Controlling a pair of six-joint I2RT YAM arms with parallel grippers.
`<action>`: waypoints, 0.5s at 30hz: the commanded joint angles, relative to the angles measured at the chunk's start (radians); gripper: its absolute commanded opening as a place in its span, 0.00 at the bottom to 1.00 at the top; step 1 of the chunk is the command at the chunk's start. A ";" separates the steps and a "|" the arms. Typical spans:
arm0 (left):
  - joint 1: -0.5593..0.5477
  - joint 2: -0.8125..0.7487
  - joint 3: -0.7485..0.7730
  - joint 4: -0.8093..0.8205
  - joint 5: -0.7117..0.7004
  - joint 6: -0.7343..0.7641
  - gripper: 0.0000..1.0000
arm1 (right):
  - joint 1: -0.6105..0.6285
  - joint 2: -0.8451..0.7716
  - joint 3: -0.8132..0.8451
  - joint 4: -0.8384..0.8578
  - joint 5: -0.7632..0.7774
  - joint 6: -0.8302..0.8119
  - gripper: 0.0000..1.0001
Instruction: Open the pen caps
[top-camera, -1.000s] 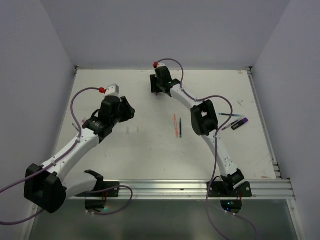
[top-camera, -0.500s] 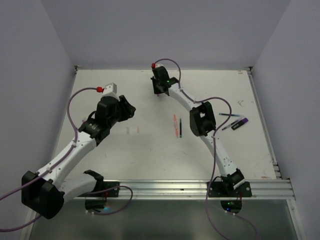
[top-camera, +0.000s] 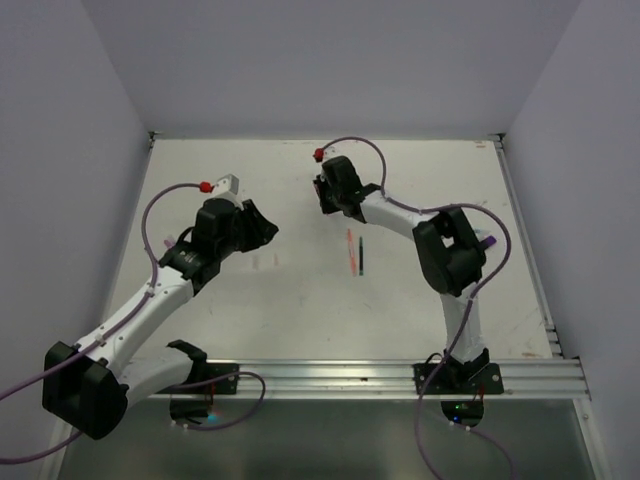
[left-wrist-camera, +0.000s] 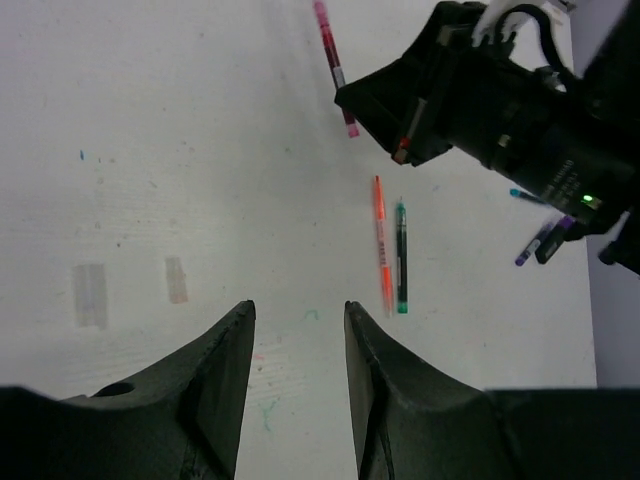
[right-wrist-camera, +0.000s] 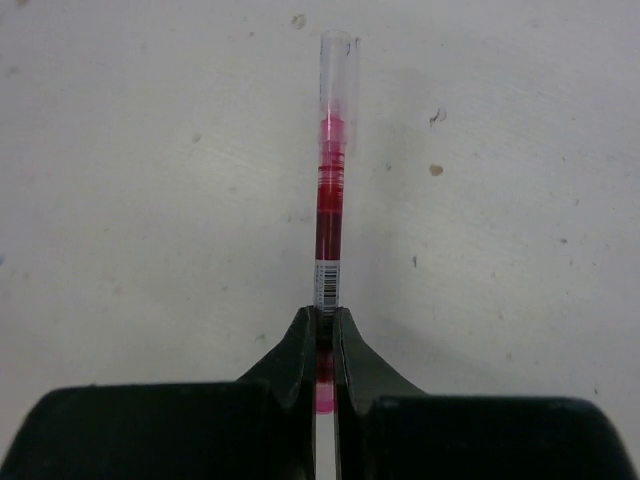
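Pinching a pink pen (right-wrist-camera: 330, 215) right now: my right fingers (right-wrist-camera: 305, 335) are pressed in on its barrel from both sides, just behind the little barcode label, and the pen runs straight out ahead of me over the white surface (right-wrist-camera: 120, 180). The cap (right-wrist-camera: 339, 65), a short see-through tube, is on the far end of that pen with the pink tip showing inside it, so it is not off yet. A thin shadow runs along the pen's right side, and I cannot tell whether the pen lies on the surface or hangs just above it. From overhead, my right fingers (top-camera: 325, 195) are out toward the far middle of the surface. My left fingers (left-wrist-camera: 235, 340) are spread apart with nothing between them, hovering over a bare patch of the surface, with two pale rectangular marks (left-wrist-camera: 90, 295) off to one side. Through the left wrist camera I can see the pink pen reaching out from under the black body of my right arm. Nearer the middle, an orange pen (left-wrist-camera: 381, 240) and a green pen (left-wrist-camera: 400, 255) lie side by side, parallel and almost touching. Over by the right edge there are purple pens (left-wrist-camera: 535, 240), partly hidden behind my right arm.
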 joint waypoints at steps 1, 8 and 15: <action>-0.008 -0.055 -0.039 0.039 0.099 -0.064 0.44 | 0.028 -0.272 -0.154 0.194 -0.020 0.006 0.00; -0.009 -0.068 -0.065 0.077 0.193 -0.118 0.44 | 0.122 -0.670 -0.530 0.120 -0.104 0.130 0.00; -0.031 -0.054 -0.037 0.174 0.229 -0.155 0.58 | 0.300 -0.963 -0.797 0.085 -0.061 0.208 0.00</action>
